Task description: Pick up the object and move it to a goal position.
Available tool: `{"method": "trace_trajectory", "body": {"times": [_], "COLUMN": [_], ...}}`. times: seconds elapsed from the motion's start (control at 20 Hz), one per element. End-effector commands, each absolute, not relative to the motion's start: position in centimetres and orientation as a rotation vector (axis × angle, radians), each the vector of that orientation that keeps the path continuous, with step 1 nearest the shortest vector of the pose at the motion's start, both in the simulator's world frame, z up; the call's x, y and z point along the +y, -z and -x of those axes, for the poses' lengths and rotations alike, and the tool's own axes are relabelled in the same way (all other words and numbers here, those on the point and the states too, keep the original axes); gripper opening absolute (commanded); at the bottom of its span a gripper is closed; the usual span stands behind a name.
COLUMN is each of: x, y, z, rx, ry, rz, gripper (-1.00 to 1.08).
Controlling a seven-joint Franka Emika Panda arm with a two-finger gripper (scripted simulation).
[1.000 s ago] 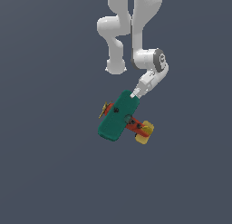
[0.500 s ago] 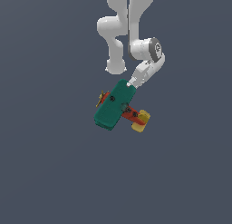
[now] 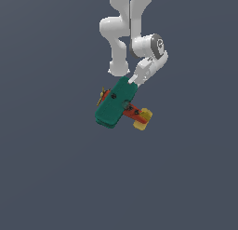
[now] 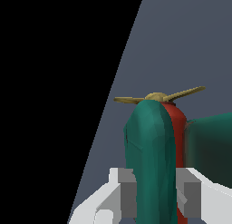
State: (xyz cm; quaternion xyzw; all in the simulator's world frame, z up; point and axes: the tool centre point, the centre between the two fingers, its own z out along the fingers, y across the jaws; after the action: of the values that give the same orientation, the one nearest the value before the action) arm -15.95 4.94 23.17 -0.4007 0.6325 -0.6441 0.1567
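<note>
- One flat grey-blue backdrop [image 3: 51,178] fills the exterior view; no floor edge shows.
- Gripper [image 4: 154,191] pinches the toy airplane [image 3: 114,105] by its teal wing, aloft below the arm [image 3: 128,33].
- Only the wrist view shows both fingers [image 4: 127,191] and the propeller [image 4: 156,97] clearly.

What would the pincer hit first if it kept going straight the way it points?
Nothing separate: the pincer is already closed on the toy plane's green wing. Past the propeller only bare grey floor shows, though how far off is unclear.
</note>
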Motion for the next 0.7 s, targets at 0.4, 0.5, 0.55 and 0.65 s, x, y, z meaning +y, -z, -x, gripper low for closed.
{"method": "trace_trajectory", "body": {"times": [0.4, 0.5, 0.55, 0.65], "x": [4.7, 4.6, 4.6, 4.5], "y": [-24.1, -24.3, -24.4, -24.7], "z": [16.6, 16.7, 16.8, 17.0], "rx": [1.807, 1.806, 1.806, 1.805], "ry": [1.845, 1.845, 1.845, 1.845], "rz": [1.136, 1.134, 1.133, 1.13], "gripper": [-1.0, -1.0, -1.0, -1.0]}}
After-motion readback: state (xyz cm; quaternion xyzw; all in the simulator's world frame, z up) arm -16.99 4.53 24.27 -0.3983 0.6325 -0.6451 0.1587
